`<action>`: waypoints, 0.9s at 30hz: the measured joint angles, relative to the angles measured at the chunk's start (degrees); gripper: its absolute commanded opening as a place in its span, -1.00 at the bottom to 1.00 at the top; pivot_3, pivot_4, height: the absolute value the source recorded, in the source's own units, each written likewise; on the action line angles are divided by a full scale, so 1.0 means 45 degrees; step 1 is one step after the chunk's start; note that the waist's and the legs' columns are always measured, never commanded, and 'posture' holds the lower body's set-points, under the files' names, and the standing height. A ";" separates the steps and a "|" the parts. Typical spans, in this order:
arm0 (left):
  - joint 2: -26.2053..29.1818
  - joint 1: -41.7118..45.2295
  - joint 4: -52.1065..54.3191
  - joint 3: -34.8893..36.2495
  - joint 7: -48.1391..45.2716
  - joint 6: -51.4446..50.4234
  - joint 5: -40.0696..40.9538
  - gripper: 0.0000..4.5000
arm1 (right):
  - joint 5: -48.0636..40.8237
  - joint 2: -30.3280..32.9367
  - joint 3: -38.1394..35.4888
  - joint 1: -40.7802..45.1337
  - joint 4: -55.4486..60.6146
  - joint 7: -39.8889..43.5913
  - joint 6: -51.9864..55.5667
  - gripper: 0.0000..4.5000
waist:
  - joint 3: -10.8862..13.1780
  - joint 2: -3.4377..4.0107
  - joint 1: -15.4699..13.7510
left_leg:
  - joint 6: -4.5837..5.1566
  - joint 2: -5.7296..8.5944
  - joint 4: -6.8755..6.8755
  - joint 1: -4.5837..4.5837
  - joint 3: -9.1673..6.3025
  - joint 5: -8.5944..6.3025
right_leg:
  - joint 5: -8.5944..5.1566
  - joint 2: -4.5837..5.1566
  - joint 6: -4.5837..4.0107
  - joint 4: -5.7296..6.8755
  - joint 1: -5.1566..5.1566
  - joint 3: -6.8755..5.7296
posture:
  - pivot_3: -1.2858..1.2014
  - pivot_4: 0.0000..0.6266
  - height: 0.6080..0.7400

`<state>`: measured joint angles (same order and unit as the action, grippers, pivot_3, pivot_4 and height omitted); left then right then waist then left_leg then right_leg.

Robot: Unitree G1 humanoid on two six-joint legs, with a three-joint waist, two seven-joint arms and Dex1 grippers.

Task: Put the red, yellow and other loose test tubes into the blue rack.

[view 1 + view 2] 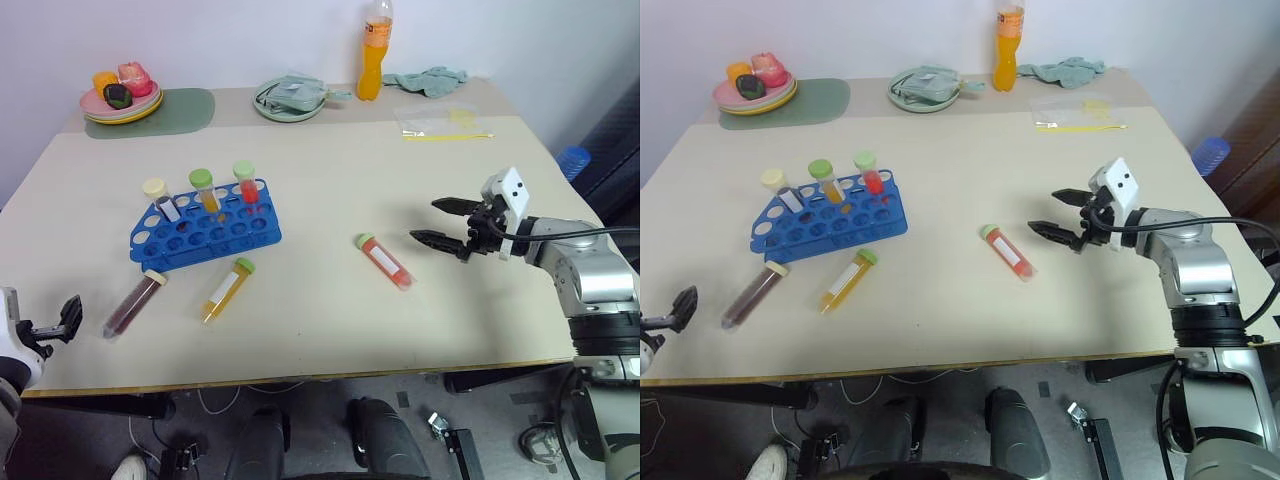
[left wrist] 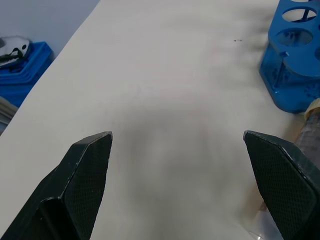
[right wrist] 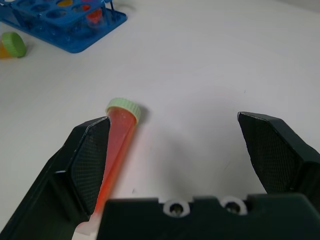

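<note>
table (image 1: 330, 300), white-labelled red tube (image 1: 384, 261)

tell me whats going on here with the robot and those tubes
The robot is sorting test tubes into the blue rack, where three already stand. Its open right gripper hovers beside the red tube on the table. The yellow tube and dark tube lie loose near the rack; the left gripper is open.
</note>
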<state>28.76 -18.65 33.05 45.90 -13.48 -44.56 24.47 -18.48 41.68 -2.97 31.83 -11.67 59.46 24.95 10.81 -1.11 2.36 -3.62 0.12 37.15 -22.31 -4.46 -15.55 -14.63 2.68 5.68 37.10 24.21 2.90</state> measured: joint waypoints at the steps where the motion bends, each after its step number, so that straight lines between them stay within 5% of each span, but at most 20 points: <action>1: -0.0043 0.0000 0.0039 -0.0001 0.0002 -0.0003 -0.0001 0.92 | 0.0036 0.0000 0.0015 0.0001 0.0001 -0.0003 0.0014 1.00 | 0.0000 0.0000 0.0002 | 0.0000 0.0000 0.0000 0.0000 0.0000 0.0000 | 0.0000 -0.0001 0.0000 0.0000 0.0000 0.0000 | 0.03 -0.52 1.00; 14: -0.0358 0.0561 0.0481 -0.0285 -0.0147 0.0280 0.0291 0.92 | 0.0720 -0.0021 0.0590 0.1178 0.0023 -0.0853 0.0915 1.00 | 0.0000 0.0000 -0.0015 | -0.0001 0.0001 0.0000 0.0000 -0.0001 0.0000 | 0.0000 0.0002 0.0000 0.0000 0.0000 0.0000 | 0.03 -0.52 1.00; 27: 0.0122 0.3385 0.0359 -0.6483 -0.3180 0.1384 0.1197 0.92 | 0.0790 0.0529 0.3796 0.3755 0.3979 -0.1962 1.0051 1.00 | 0.0005 0.0011 -0.0046 | 0.0000 0.0008 0.0005 -0.0010 -0.0004 0.0000 | 0.0001 0.0002 -0.0002 0.0002 0.0009 -0.0001 | 0.03 -0.52 1.00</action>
<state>29.31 -3.42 34.67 16.72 -27.79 -38.33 29.86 -14.93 44.06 14.11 48.73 6.24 50.63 70.18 10.83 -1.06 2.15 -3.62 0.15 37.17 -22.36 -4.48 -15.55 -14.62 2.69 5.67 37.10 24.25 2.90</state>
